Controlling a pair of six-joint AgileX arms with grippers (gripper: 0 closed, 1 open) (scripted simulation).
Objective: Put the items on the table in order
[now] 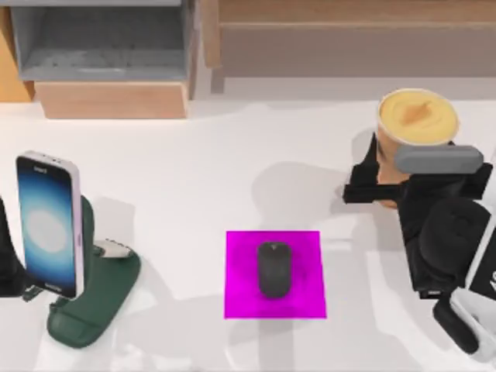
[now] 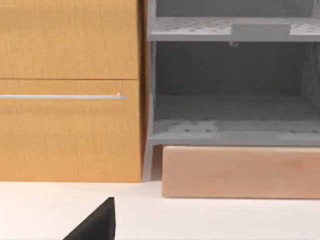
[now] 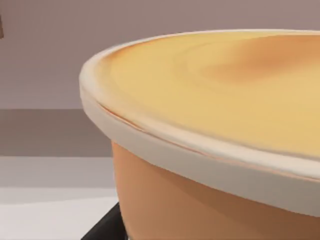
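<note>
At the table's [image 1: 232,170] right, cup [image 1: 416,124] upright, right gripper [image 1: 380,186] clamped around it.

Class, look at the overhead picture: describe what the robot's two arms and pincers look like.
The right arm is bulky, glossy black, with a grey rounded bar near its pincer and a white part at the lower edge. The left arm is a black shape at the table's left edge.
</note>
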